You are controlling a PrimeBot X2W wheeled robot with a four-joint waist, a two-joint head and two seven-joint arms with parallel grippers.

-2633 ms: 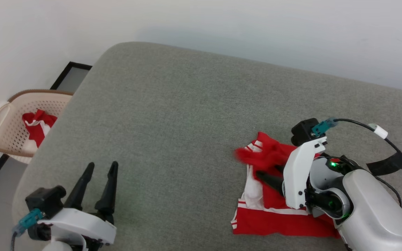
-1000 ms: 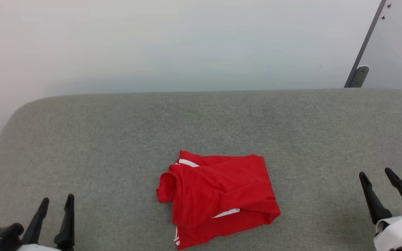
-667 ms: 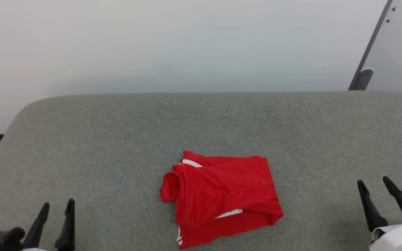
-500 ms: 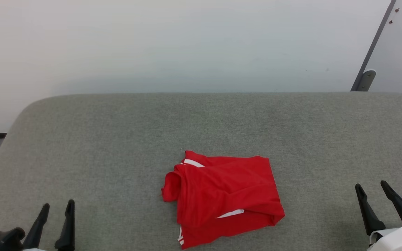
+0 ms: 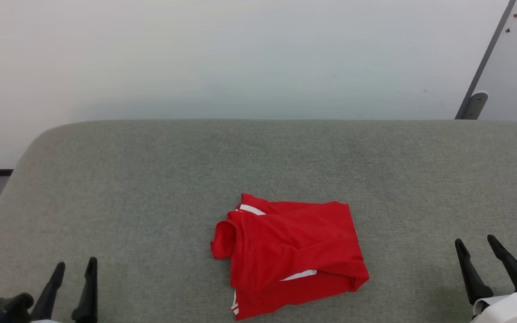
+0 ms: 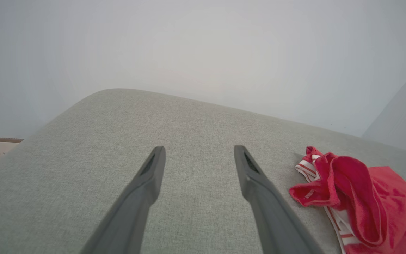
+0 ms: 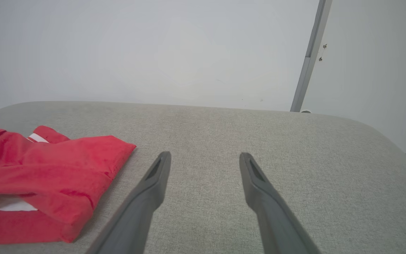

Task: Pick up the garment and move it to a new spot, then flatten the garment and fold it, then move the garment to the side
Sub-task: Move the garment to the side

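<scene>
Garment (image 5: 290, 258) lies loosely folded at the grey cushion's (image 5: 151, 179) near middle, with left gripper (image 5: 76, 262) and right gripper (image 5: 475, 240) wide open and empty well off to either side of the garment, likely clearing room for re-grasping.

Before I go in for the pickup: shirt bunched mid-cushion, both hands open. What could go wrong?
The garment lies in stacked layers with a rolled left edge; a pinch there may lift only the top layer. The left hand and right hand stand open, apart from it on either side; a low sideways reach could push the cloth across the cushion rather than grip it.
</scene>
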